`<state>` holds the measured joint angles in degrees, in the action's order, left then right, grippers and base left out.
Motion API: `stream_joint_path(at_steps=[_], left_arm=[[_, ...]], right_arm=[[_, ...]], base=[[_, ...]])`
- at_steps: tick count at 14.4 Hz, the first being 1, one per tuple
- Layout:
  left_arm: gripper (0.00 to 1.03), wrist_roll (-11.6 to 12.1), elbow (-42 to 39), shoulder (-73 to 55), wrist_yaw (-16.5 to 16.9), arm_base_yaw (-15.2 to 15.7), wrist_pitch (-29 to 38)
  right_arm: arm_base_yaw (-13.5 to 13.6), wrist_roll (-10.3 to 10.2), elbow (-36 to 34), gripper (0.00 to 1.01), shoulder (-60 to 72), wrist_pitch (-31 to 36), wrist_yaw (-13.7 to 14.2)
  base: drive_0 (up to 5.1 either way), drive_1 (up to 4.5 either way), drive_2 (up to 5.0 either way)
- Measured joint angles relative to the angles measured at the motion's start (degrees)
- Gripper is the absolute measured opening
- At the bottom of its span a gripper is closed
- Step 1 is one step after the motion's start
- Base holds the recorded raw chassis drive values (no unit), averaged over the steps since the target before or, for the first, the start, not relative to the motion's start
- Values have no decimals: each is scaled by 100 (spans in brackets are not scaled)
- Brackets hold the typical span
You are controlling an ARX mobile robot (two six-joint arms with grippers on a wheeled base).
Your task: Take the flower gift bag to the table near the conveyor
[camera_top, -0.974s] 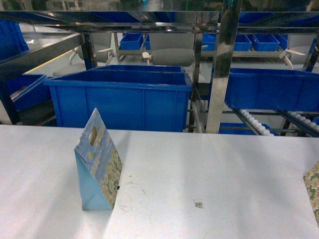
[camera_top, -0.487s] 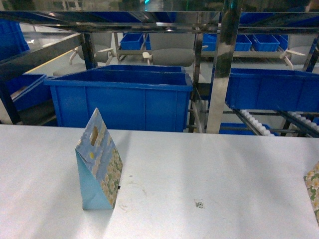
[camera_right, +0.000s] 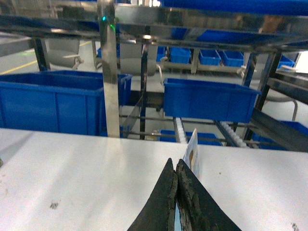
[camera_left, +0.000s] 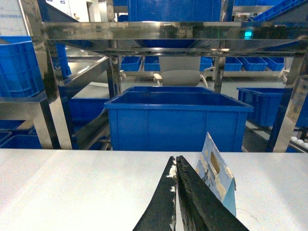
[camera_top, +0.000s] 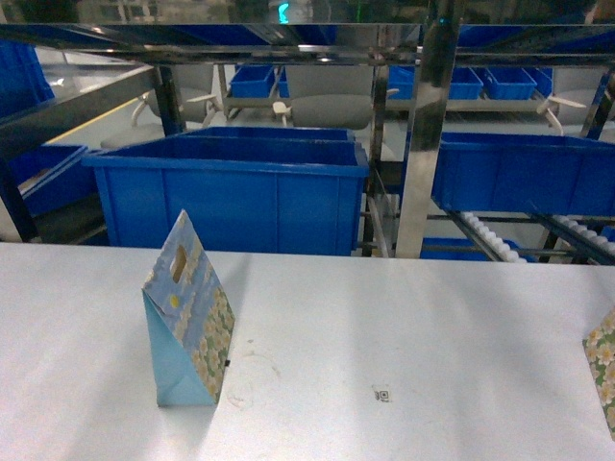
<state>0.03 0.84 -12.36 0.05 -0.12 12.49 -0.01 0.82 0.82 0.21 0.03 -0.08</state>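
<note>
One flower gift bag [camera_top: 187,317] stands upright on your table [camera_top: 404,327], left of centre in the head view, its folded top with the handle cut-out pointing up and its floral face turned right. Just right of its base you see a tiny black mark [camera_top: 227,364], and farther right a small QR-like sticker [camera_top: 382,394]. At the right edge of the head view a second floral bag [camera_top: 602,370] shows only in part.

Your left gripper [camera_left: 174,166] has its fingers pressed together with nothing between them; the bag stands just right of and beyond its tips. Your right gripper [camera_right: 175,168] is likewise pinched closed and empty, with a bag just behind it.

Behind the table stands the conveyor [camera_top: 423,144], steel frames with white roller rails, carrying large blue bins [camera_top: 231,187].
</note>
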Motion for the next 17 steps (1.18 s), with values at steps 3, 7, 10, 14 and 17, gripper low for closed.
stream_joint_path(at_steps=[3, 7, 10, 14, 17], left_arm=[[2, 0, 4, 389, -9, 0, -474], [2, 0, 4, 1178, -2, 0, -1244], [2, 0, 4, 1178, -9, 0, -1274], [53, -2, 4, 1178, -11, 0, -1274], [94, -2, 4, 1178, -9, 0, -1274]], right_arm=[[0, 0, -4, 2, 4, -24, -4], [0, 2, -4, 2, 4, -31, -2], [0, 2, -4, 2, 4, -31, -4], [0, 2, -4, 55, 4, -31, -4], [0, 2, -4, 97, 4, -28, -4]], base=[[0, 0, 0], [0, 0, 0], [0, 0, 0], [0, 0, 0], [0, 0, 0]])
